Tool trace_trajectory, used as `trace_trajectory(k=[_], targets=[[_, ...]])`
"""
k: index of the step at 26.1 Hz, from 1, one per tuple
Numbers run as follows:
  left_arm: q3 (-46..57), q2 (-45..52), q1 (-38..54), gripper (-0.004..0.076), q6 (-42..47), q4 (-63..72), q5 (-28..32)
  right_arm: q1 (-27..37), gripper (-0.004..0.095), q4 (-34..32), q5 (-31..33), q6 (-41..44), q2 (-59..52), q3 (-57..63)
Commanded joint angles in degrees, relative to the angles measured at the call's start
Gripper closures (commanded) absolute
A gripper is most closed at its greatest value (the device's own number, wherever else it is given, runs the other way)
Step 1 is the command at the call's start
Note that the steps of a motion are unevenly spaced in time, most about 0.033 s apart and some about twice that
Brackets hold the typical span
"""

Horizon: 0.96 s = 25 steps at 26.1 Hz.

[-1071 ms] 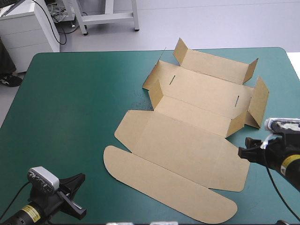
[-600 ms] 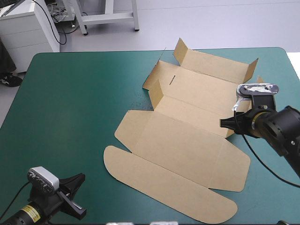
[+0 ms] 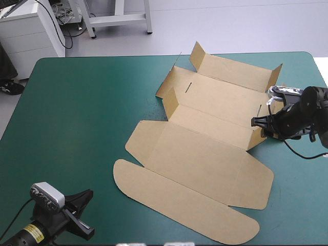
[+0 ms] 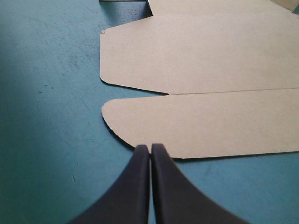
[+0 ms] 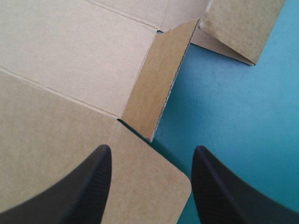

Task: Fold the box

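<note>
The brown box lies as a cut sheet on the bench with its teal-green cover, right of the middle and reaching from near the far edge toward the near edge. Its far part is partly raised: the far wall stands up with a short tab bent in at each end, and a left side flap stands upright at the sheet's left edge. The near part lies flat: a wide lid panel and, nearest of all, a long rounded flap. The left gripper rests low at the near left corner of the bench, apart from the board. In its wrist view its black fingers meet in one point, closed on nothing, and the curved end of the rounded flap lies just ahead of them on the cover. The right gripper is at the box's right end, beside the short upright right side flap. Its wrist view shows the fingers spread wide apart and empty, with the near end of that flap and the rounded corner of the lid panel between them. Whether a finger touches the board cannot be told.
</note>
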State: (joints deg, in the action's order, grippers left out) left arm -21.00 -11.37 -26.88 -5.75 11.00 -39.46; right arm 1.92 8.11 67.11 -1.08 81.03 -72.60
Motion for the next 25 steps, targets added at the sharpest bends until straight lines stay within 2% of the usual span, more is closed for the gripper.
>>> trace_trajectory(k=[1,8,10,12,16,25], targets=[[-1.5,-0.8,-0.2,0.0731,0.1,1.1,4.0,0.8,0.0433,1.4,-4.2,-1.3,2.7,-1.9],[-1.5,-0.8,-0.2,0.0731,0.1,1.1,4.0,0.8,0.0434,2.2,-7.1,-1.7,11.6,-1.9],[-1.5,-0.8,-0.2,0.0731,0.1,1.1,4.0,0.8,0.0474,2.7,-7.2,-1.9,12.6,-2.0],[-1.5,-0.8,-0.2,0.0731,0.1,1.0,4.0,0.8,0.0565,2.7,-7.2,-2.6,13.0,-2.0],[-1.5,-0.8,-0.2,0.0731,0.1,1.0,4.0,0.8,0.0934,2.7,-7.2,-5.7,13.5,-2.1],[-1.5,-0.8,-0.2,0.0731,0.1,0.8,4.0,-1.0,0.0928,3.4,-5.7,-14.8,14.4,-9.2]])
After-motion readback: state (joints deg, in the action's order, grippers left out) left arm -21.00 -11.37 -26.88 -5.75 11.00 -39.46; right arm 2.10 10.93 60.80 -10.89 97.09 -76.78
